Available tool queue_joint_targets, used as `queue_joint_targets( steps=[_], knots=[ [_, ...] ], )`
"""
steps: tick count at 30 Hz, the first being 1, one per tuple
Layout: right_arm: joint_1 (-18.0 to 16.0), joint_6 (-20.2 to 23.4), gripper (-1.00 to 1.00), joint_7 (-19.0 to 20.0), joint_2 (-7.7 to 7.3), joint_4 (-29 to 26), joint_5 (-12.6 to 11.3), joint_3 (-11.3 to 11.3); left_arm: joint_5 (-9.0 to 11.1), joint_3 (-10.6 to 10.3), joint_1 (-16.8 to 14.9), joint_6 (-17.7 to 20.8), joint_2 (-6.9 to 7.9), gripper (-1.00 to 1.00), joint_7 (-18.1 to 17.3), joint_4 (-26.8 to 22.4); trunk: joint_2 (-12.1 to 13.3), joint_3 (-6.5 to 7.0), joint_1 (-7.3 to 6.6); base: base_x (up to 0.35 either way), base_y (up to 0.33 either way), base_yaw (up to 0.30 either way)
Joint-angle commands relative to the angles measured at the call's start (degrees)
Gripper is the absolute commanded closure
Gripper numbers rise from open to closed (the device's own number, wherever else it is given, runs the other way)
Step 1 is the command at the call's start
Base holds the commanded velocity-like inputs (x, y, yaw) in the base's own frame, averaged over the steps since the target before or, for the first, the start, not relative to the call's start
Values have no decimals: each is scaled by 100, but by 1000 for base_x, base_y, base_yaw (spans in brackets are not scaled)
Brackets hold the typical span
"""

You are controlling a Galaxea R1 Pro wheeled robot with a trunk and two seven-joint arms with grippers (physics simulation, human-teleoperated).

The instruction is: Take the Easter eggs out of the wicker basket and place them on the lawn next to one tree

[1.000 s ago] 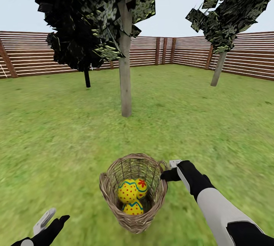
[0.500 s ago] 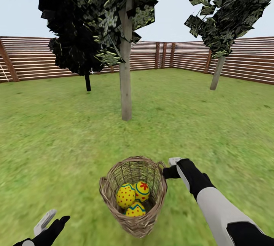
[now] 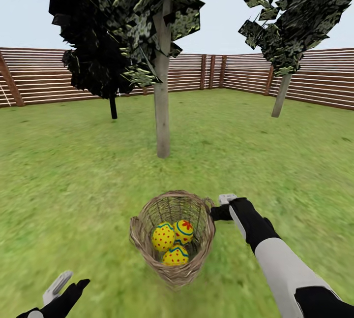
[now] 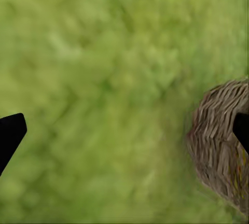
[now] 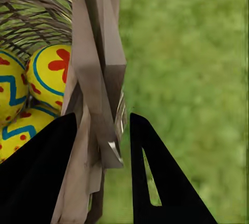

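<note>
Head view: wicker basket (image 3: 172, 237) tilted, apparently off the lawn (image 3: 73, 180); right gripper (image 3: 222, 208) at its rim by the loop handle, right side; three Easter eggs (image 3: 174, 241) all inside, piled at the bottom; tree (image 3: 162, 116) with pale trunk straight ahead, well apart from basket; second pale-trunk tree (image 3: 281, 94) farther right, near the fence (image 3: 44, 74); left gripper (image 3: 58, 286) low at frame edge, clear of everything.

Risk here: basket hanging from one rim point, so any swing or jerk could tip it further and roll eggs out onto grass far from the trunk; eggs scattered short of the tree means re-picking each one.

Left wrist view: left gripper (image 4: 124, 130) jaws spread wide, nothing between; blurred grass below, basket wall (image 4: 220, 141) off to one side. Idle, so no backup support under the basket if the grip fails.

Right wrist view: right gripper (image 5: 101, 146) jaws pinching the basket rim (image 5: 98, 78); thin wicker strip between dark fingers (image 5: 155, 177), eggs (image 5: 49, 78) just beside, inside the wall. Grip looks narrow and off-centre; likely failure is rim slipping or pivoting in the jaws under the load; would drop basket and spill. Also worth noting: carrying alone does not finish it; eggs must come out, none left inside.
</note>
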Motion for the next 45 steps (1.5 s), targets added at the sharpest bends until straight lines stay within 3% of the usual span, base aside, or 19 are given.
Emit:
queue_joint_targets(
  steps=[1,8,10,13,28,34,45],
  knots=[
    [-5,40,100,25,-2,-98,-30,14,32,11,-2,35,0,-100,-2,-5,-2,-7,2,310,0,0],
    [-15,80,100,14,29,-195,-36,14,33,2,-38,32,26,-100,-40,-179,-2,-7,2,324,0,0],
    [-16,90,100,8,43,-197,-36,17,39,9,-79,35,166,-100,-97,-221,-2,-7,2,328,0,0],
    [-17,94,100,7,46,-197,-38,18,37,6,-93,32,241,-100,-436,-243,-2,-7,2,328,0,0],
    [-20,127,100,-5,63,-130,-40,36,25,3,-79,27,173,-100,-595,-142,-2,-7,2,278,158,0],
    [-25,583,100,-16,64,-110,-47,36,25,3,-63,27,173,-100,-595,-138,-2,-7,2,224,257,0],
    [-25,613,100,-10,55,-110,-55,28,25,2,-45,19,173,-100,-595,-137,-2,-7,2,275,175,0]
  ],
)
